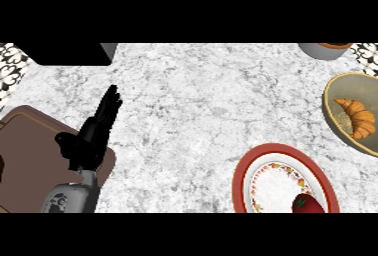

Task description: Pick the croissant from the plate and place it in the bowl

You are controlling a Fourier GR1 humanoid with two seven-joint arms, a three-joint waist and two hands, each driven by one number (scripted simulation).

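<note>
The left hand (92, 135) rests open at the left, fingers straight and holding nothing, over the edge of a brown board (29, 145). Well across the marble bench (192, 110), the croissant (356, 117) lies in the bowl (334, 95), just beyond the red-rimmed plate (247, 170).

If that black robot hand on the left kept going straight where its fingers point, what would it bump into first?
Probably nothing soon: the left robot hand points up and slightly right across bare marble counter. At the far edge its line passes near a grey object, though depth is unclear.
</note>
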